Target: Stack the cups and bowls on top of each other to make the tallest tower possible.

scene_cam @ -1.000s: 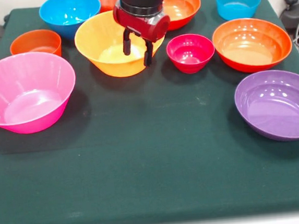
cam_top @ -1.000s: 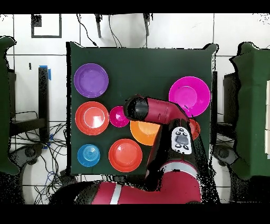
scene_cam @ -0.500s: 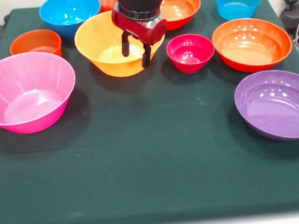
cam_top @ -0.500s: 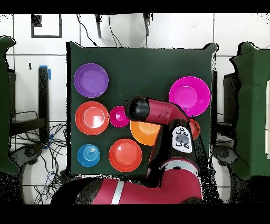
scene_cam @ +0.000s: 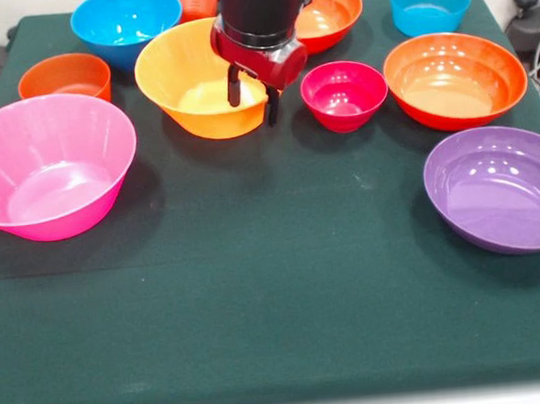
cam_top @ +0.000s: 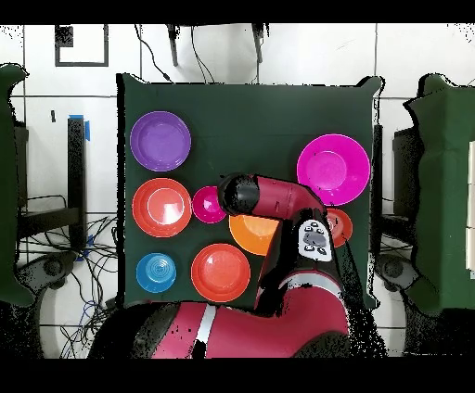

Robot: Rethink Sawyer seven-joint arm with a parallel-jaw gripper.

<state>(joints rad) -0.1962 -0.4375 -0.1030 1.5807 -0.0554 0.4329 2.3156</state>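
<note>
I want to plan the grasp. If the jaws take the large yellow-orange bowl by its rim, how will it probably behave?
The yellow-orange bowl looks glossy, so its rim may slip. Its walls flare wide above a narrower base, so a rim-side lift would likely tilt it. It seems stiff, light plastic.

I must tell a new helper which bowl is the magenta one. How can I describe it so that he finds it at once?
In the front view, find the red end effector over the big yellow-orange bowl. The magenta bowl stands just right of it, before the wide orange-red bowl. It is the smallest and the only deep pink-red one.
</note>
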